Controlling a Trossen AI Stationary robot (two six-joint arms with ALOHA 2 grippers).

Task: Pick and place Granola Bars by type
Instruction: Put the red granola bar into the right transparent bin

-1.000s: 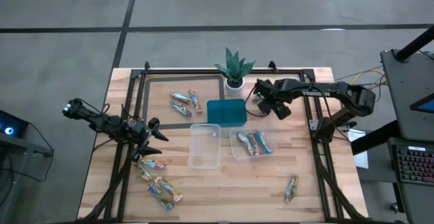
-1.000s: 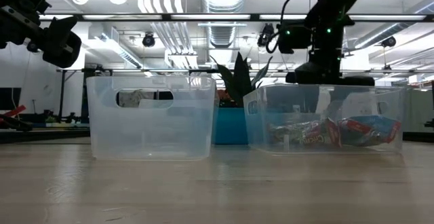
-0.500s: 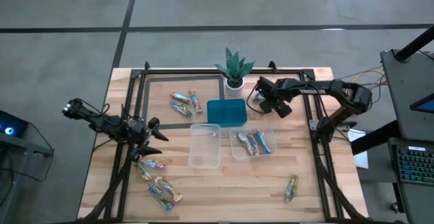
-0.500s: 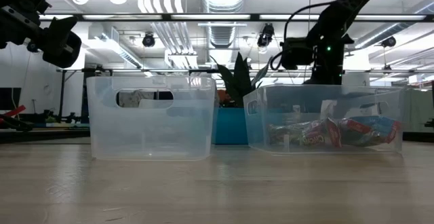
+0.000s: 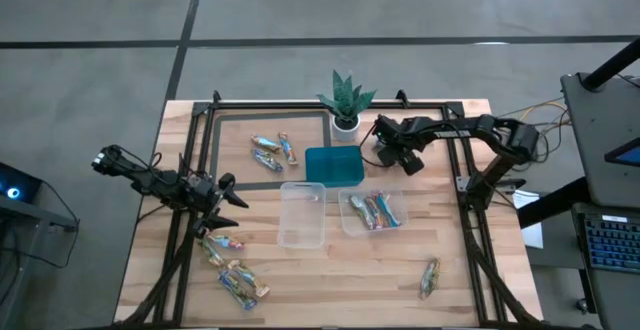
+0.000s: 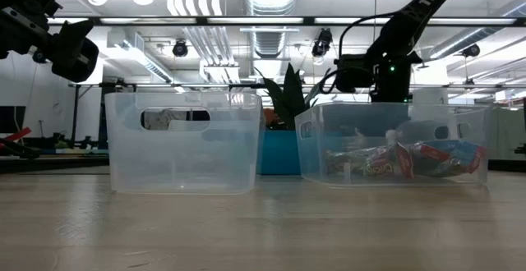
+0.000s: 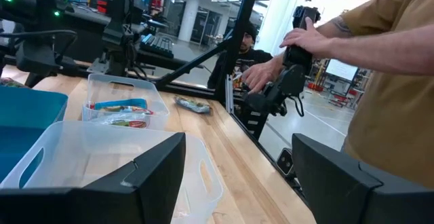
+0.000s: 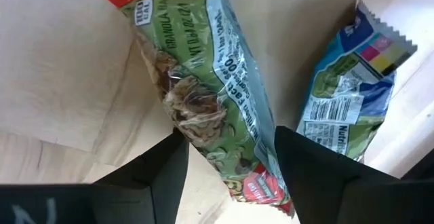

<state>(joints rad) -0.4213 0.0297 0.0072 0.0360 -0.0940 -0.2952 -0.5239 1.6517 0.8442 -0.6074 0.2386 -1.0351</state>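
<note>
Granola bars lie in groups on the table: a few near the far edge (image 5: pixel 272 150), several at the near left (image 5: pixel 232 270), one at the near right (image 5: pixel 430 275). More sit in the right clear tub (image 5: pixel 375 210). My right gripper (image 5: pixel 390 152) is down at the table right of the teal tray (image 5: pixel 334 166). In its wrist view it is open (image 8: pixel 230 176), its fingers on either side of a green-and-red bar (image 8: pixel 210 81); a blue-green bar (image 8: pixel 346 95) lies beside it. My left gripper (image 5: pixel 228 202) waits open at the left, above the near-left bars. My right gripper has a finger (image 8: pixel 156 176) on each side of the green-and-red bar's lower end (image 8: pixel 261 183). The bar fills the gap between them and runs lengthwise away from the fingers. I cannot tell whether the fingers touch it.
An empty clear tub (image 5: pixel 302 213) stands left of the filled one. A potted plant (image 5: pixel 345 100) stands at the far edge beside the right gripper. A black frame (image 5: pixel 200 150) edges the table. A person (image 7: pixel 380 54) stands beyond the table's near side, hands on another arm.
My right gripper has come down toward the table and barely moved sideways. The left arm has kept still.
</note>
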